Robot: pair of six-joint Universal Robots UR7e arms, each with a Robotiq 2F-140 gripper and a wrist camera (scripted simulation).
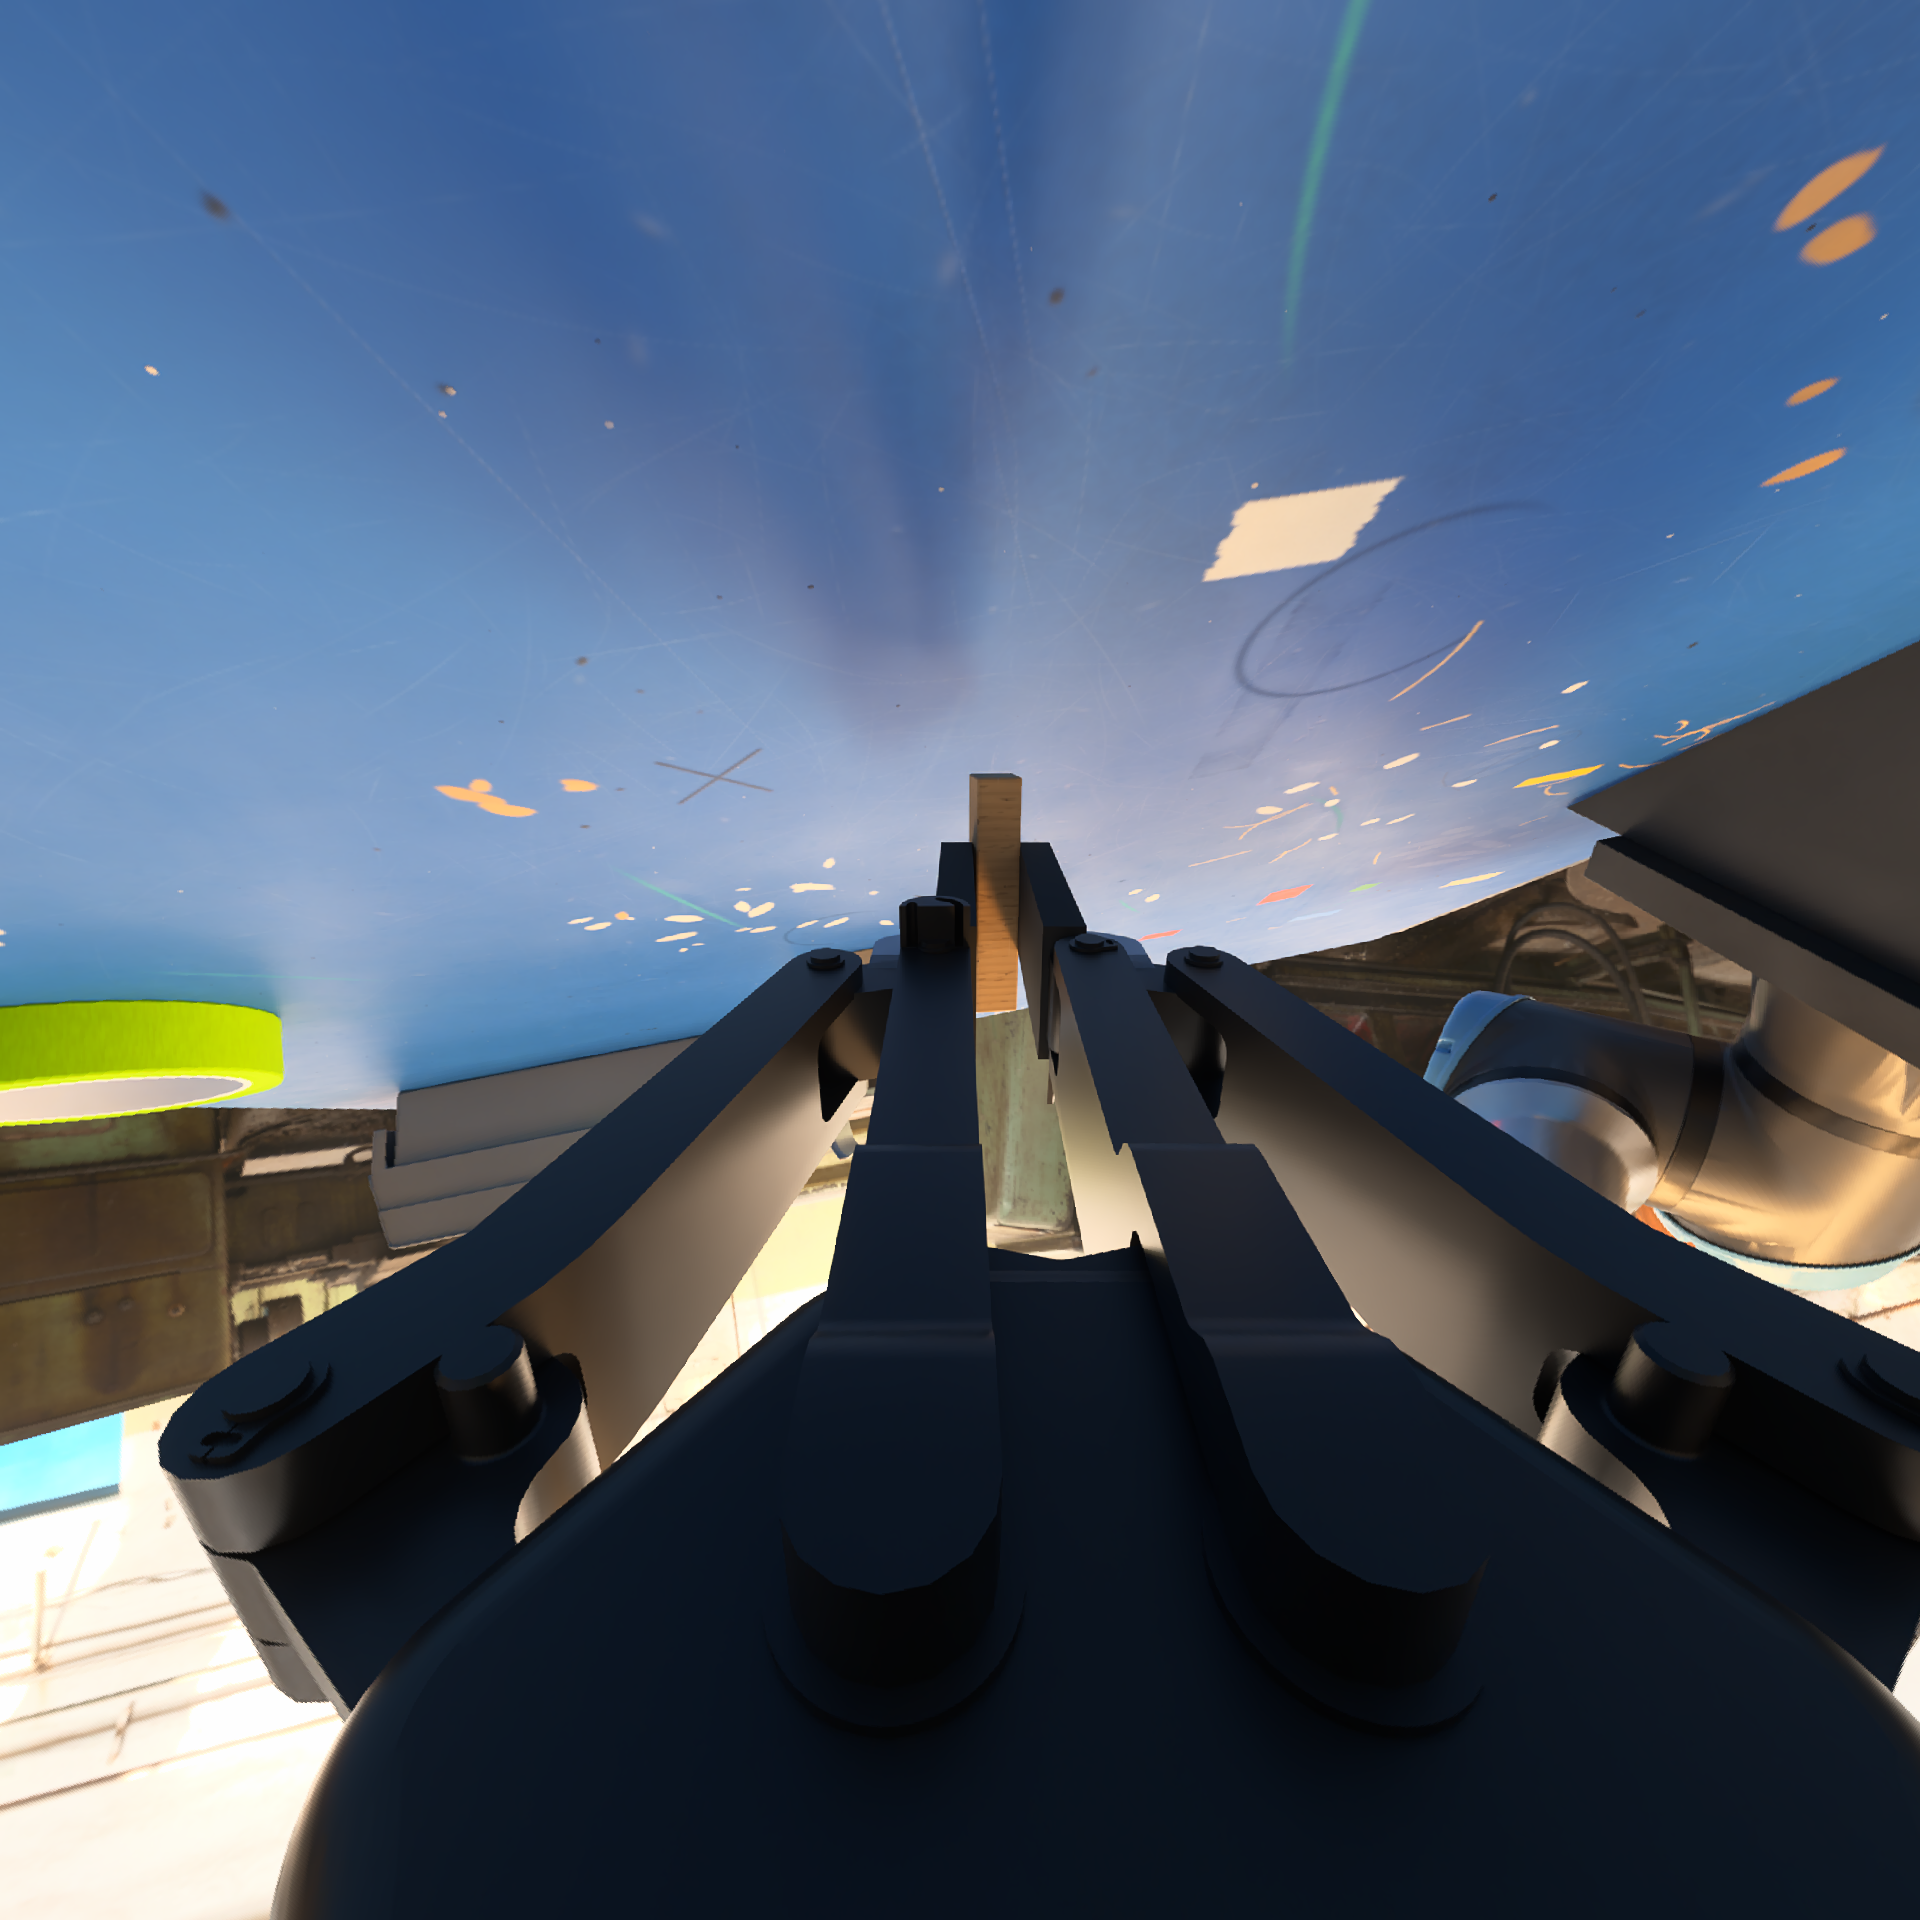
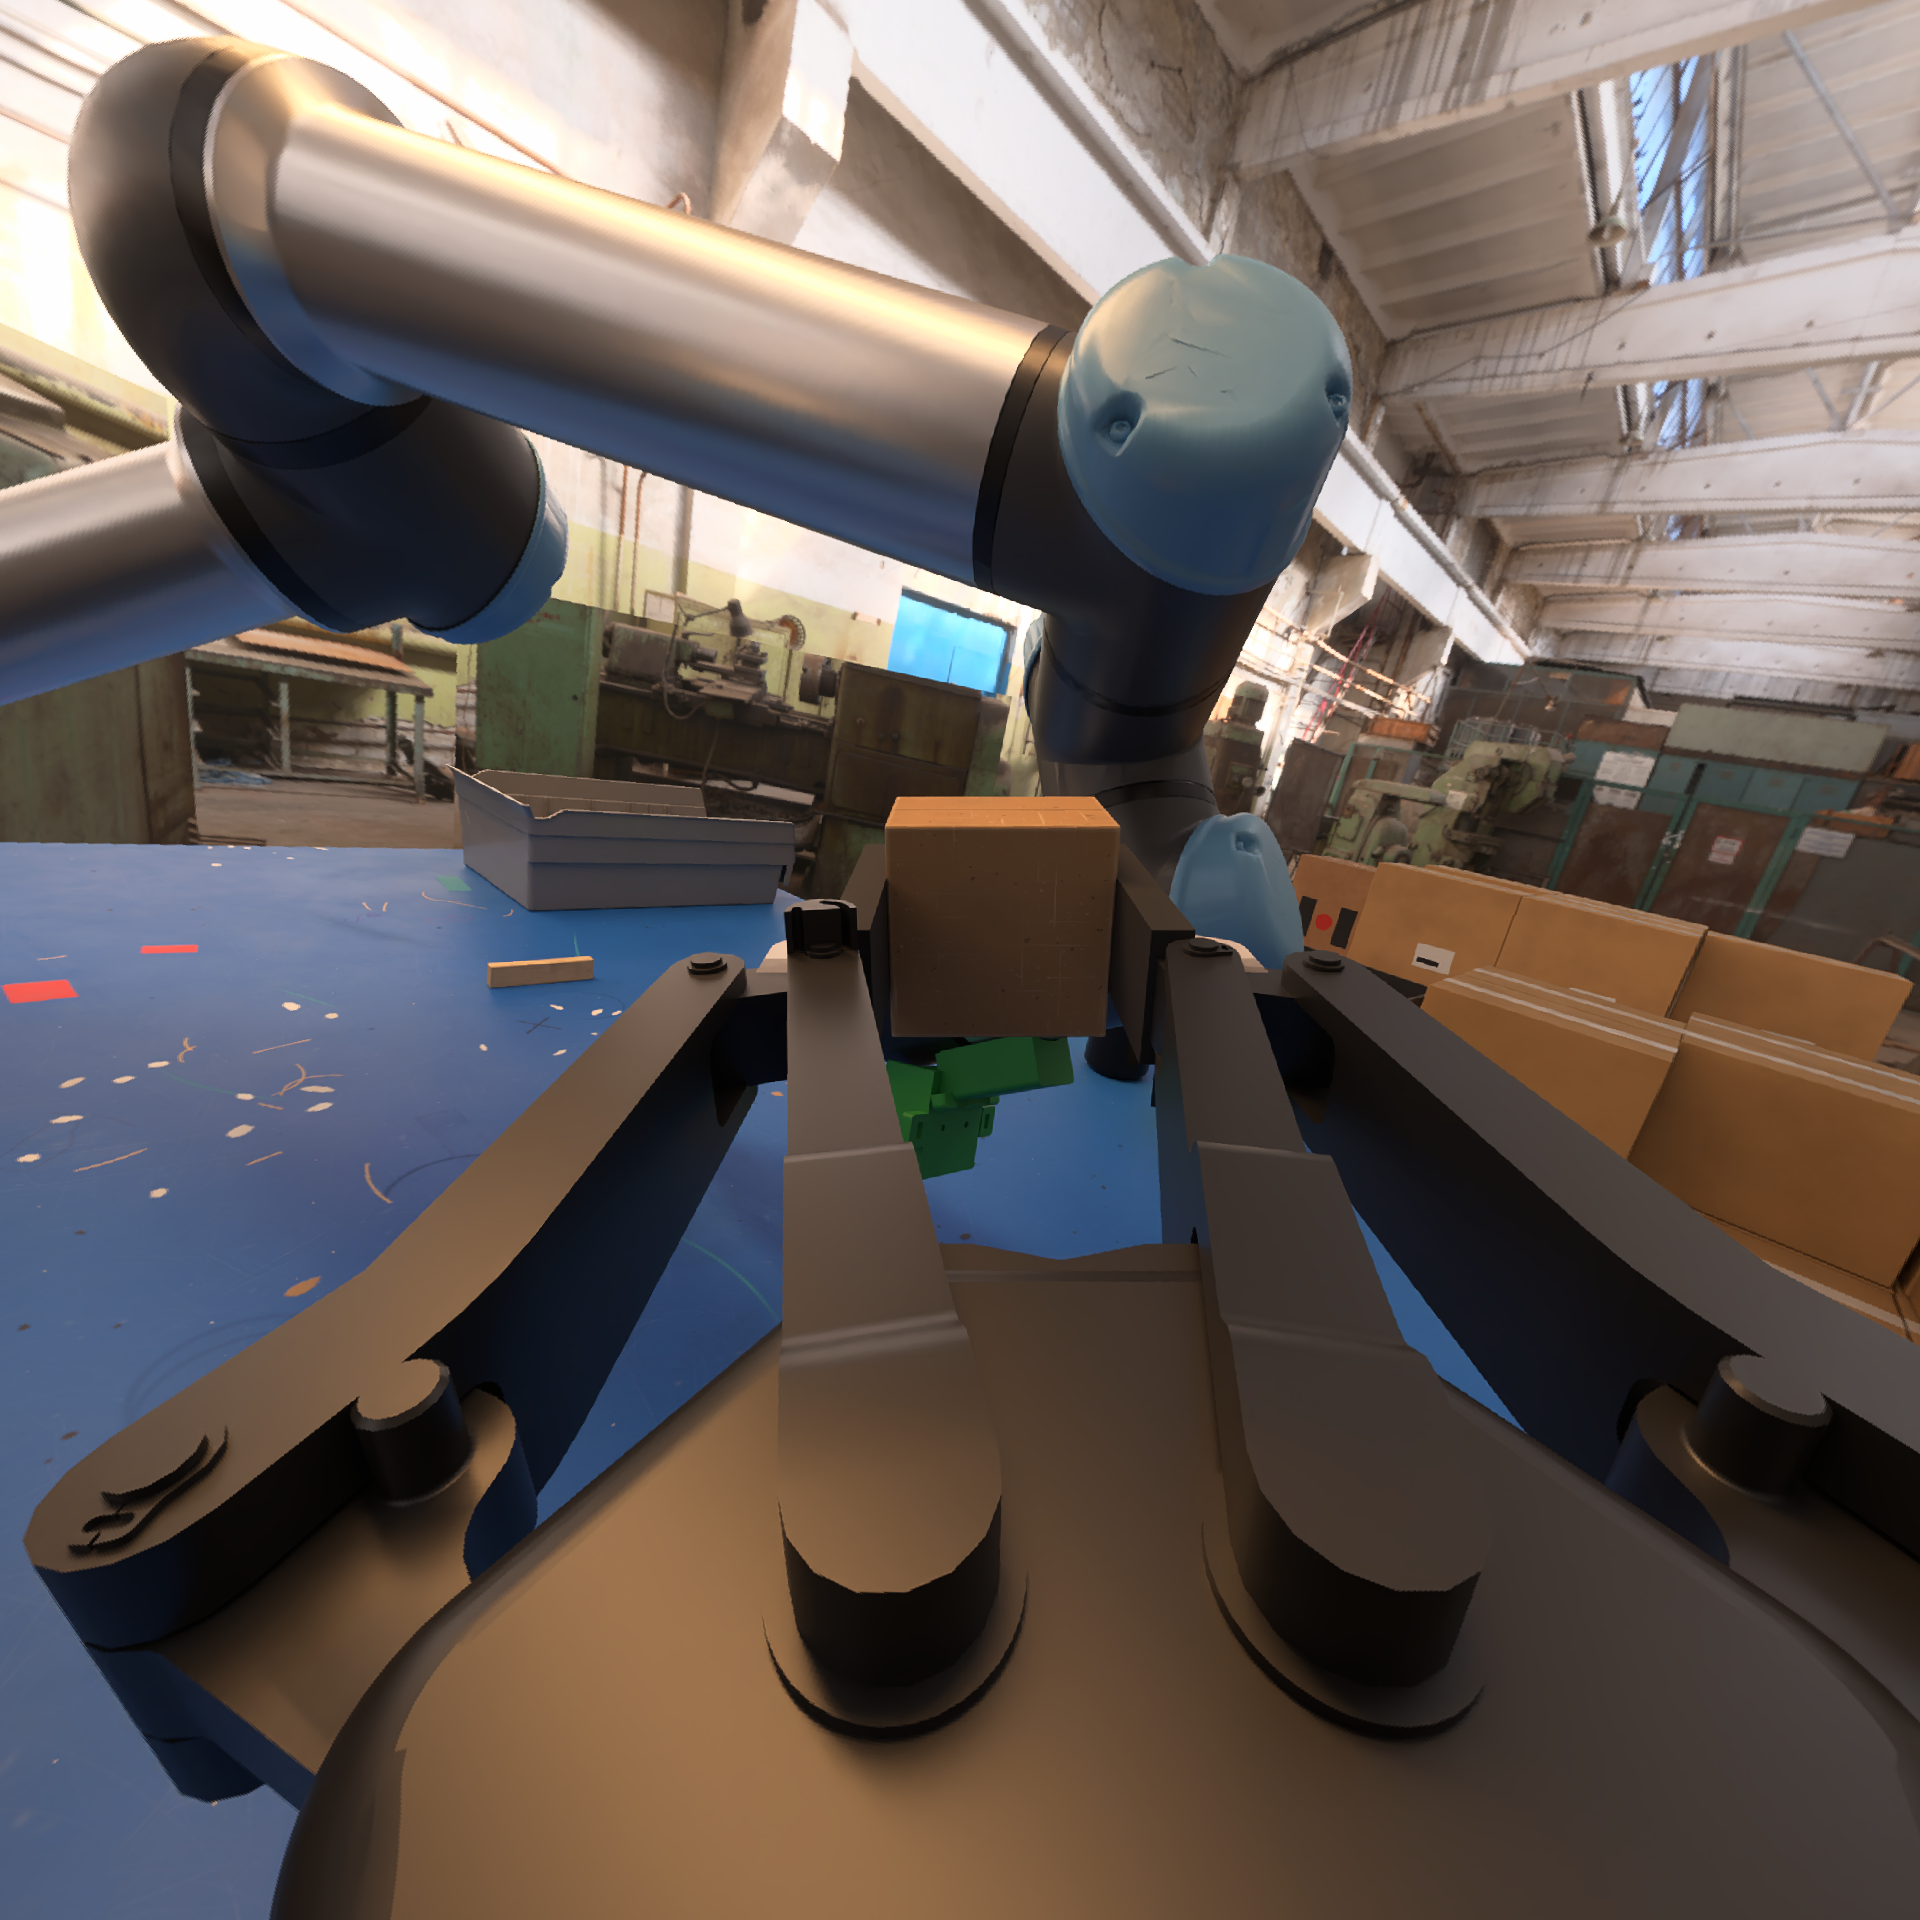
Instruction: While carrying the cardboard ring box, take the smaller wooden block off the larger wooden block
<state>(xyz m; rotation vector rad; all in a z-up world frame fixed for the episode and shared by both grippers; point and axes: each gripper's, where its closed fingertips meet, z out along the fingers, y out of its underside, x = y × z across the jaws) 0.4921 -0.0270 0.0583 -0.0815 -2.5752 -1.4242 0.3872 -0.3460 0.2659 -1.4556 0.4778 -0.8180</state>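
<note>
The left gripper (image 1: 995, 914) is seen nearly closed, its fingers (image 1: 1044, 904) pressed flat against a thin wooden block (image 1: 995, 883). The right gripper (image 2: 1000, 925) is held wider, clamped on the cardboard ring box (image 2: 1000, 916). A silver arm (image 2: 644, 312), apparently the left one, is stretched across above

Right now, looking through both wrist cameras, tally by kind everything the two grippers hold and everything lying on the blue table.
Wooden blocks: 2
Cardboard box: 1
Grey bins: 2
Lime tape roll: 1
Green blocky thing: 1
Total: 7
</note>
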